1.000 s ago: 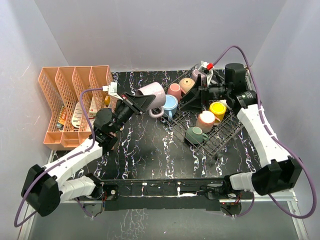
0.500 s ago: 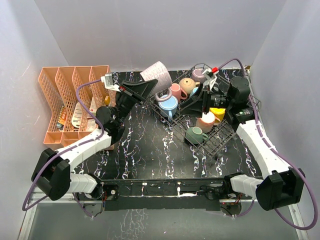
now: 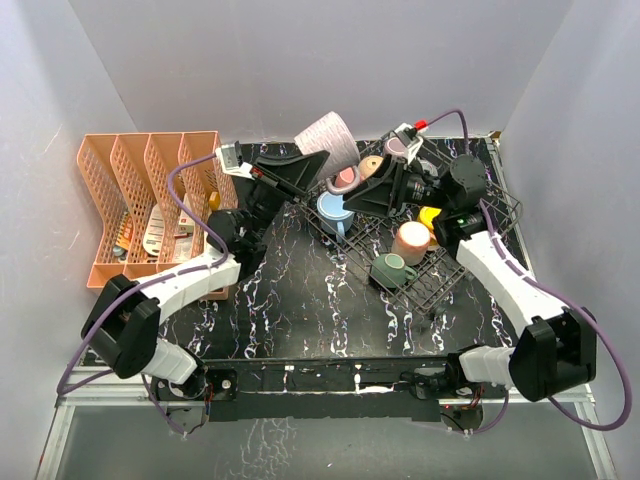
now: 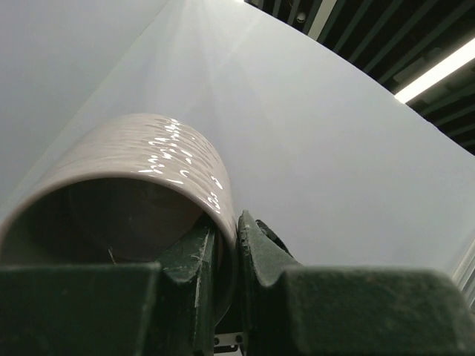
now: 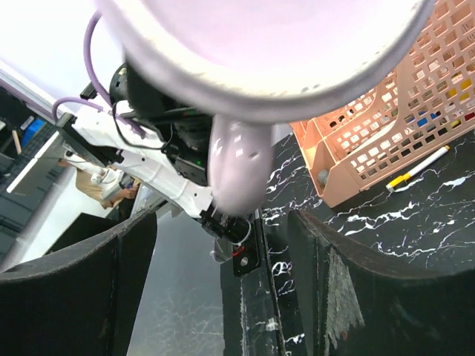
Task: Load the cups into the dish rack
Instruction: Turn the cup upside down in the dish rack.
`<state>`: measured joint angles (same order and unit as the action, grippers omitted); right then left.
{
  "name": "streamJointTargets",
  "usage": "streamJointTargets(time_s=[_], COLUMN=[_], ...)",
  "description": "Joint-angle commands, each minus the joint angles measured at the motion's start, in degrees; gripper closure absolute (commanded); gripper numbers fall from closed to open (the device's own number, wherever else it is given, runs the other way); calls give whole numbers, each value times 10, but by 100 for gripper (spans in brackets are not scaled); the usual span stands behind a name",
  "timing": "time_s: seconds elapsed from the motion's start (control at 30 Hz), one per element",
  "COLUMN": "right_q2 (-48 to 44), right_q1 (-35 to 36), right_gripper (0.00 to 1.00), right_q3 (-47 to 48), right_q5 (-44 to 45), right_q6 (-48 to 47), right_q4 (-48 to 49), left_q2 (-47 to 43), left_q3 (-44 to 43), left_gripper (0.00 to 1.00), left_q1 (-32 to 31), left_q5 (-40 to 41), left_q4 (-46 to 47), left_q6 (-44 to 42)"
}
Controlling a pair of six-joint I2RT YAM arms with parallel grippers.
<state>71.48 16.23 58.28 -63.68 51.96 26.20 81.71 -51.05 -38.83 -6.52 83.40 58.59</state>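
Though unclear overhead, pincer (image 4: 228,224) astride mug (image 4: 133,167).

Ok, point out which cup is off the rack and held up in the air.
The mauve cup, pinched at its rim by the left gripper; the blue cup, the green cup and the rest sit in the dish rack.

The glossy ceramic mug (image 3: 328,140) at upper centre is mauve; the tabletop (image 3: 300,300) is black with white marble veining; the lattice plastic organiser (image 3: 140,200), upper left, is orange; the wire dish rack (image 3: 452,272) is dark grey.
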Motion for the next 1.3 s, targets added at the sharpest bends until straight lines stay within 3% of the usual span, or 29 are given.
streamJointTargets(time_s=[0.0,0.33,0.6,0.8,0.97,1.07,1.27], right_q2=[27,46,29,26,25,24,27], right_q1=[14,23,22,18,15,10,-10], right_gripper=[27,29,41,61,91,92,92], right_q3=[33,64,38,31,29,29,4], right_q5=[33,68,83,78,65,39,5], right_q6=[54,98,120,120,117,111,124], right_q4=[81,57,35,55,81,90,117], left_q2=[-4,25,26,12,13,14,10], left_q3=[-52,-57,-52,-43,-40,-39,-10], left_gripper=[100,100,100,100,100,100,77], left_q1=[-21,-51,-56,-57,-57,-59,-59], left_q5=[22,31,40,44,43,37,27], left_q4=[122,138,144,141,147,140,121], left_q6=[-6,-21,-18,-15,2,11,27])
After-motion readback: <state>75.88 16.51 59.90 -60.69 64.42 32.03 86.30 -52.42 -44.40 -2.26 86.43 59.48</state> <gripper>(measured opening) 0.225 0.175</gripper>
